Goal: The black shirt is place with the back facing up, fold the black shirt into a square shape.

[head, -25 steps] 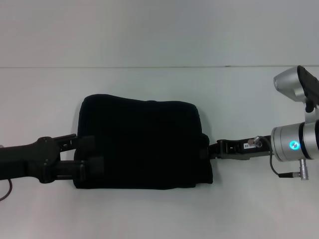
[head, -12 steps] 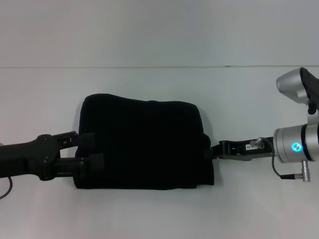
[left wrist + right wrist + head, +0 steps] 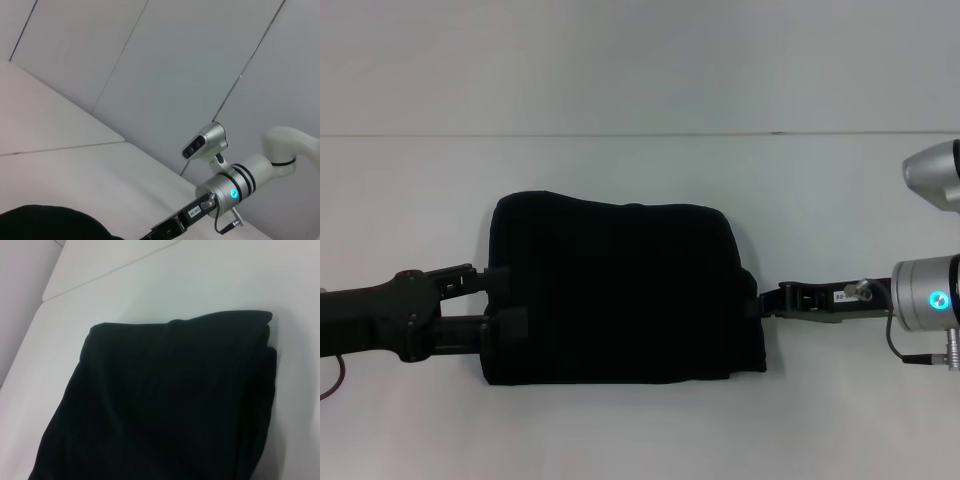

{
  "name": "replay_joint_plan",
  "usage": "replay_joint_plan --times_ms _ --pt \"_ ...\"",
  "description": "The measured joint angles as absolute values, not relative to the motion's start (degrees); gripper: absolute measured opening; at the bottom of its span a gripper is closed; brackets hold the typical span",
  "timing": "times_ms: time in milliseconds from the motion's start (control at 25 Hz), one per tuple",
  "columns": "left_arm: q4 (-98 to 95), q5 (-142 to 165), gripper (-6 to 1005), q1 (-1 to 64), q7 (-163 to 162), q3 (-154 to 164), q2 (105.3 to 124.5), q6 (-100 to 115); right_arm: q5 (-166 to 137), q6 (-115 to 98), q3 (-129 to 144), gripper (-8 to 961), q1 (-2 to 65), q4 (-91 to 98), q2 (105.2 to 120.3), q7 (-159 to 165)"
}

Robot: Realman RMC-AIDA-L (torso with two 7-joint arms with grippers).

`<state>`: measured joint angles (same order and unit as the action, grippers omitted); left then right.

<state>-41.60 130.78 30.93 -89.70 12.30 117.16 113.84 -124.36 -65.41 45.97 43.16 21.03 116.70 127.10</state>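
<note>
Black shirt (image 3: 620, 288) lies mid-table, folded near-square; left gripper (image 3: 502, 303) jaws apart at its left edge, right gripper (image 3: 758, 303) jaws closed on its right edge; withdraw both level, avoiding snagging layers.

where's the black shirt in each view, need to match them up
Head view: the black shirt lies folded mid-table, between the left pincer and right pincer.
Left wrist view: only a dark edge of it shows at the bottom left corner.
Right wrist view: it fills the lower middle.
Shared landmark: the white table.
</note>
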Motion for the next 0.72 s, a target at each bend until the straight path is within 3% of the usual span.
replay_joint_plan --times_ms 360,720 --pt "-41.48 130.78 940 30.93 -89.82 12.13 117.16 113.70 -124.37 -67.90 45.40 57 39.75 25.31 117.15 126.84" --pt "-41.48 130.78 941 30.76 -89.83 12.12 117.17 113.71 -124.37 -68.43 42.65 53 38.71 25.63 116.70 124.53"
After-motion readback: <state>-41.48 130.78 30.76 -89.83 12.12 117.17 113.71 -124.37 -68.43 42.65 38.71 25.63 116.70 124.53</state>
